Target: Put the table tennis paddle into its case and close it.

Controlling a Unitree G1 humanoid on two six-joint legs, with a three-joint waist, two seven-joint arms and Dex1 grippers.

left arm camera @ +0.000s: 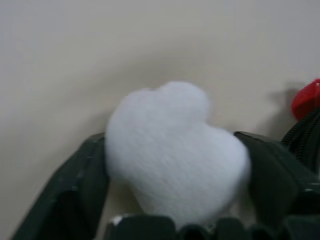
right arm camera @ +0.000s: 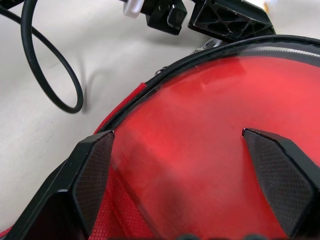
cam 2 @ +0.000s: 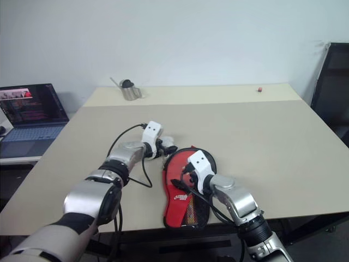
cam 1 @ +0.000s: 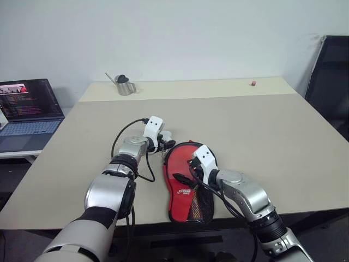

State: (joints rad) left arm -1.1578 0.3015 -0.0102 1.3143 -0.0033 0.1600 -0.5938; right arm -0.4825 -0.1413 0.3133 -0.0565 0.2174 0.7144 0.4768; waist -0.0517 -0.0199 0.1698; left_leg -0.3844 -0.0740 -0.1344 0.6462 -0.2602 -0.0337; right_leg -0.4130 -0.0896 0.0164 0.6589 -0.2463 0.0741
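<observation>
The case (cam 1: 187, 185) lies at the table's (cam 1: 272, 142) near edge, long axis front-to-back. The pom-pom (left arm camera: 175, 150) sits between the left gripper's (cam 1: 167, 140) parted fingers, just beside the case's far rim. The right gripper (right arm camera: 192, 175) hovers open over it.

The case (cam 1: 187, 188) has a white logo, but I cannot read it; the laptop (cam 1: 27, 112) screen text is also unreadable.
</observation>
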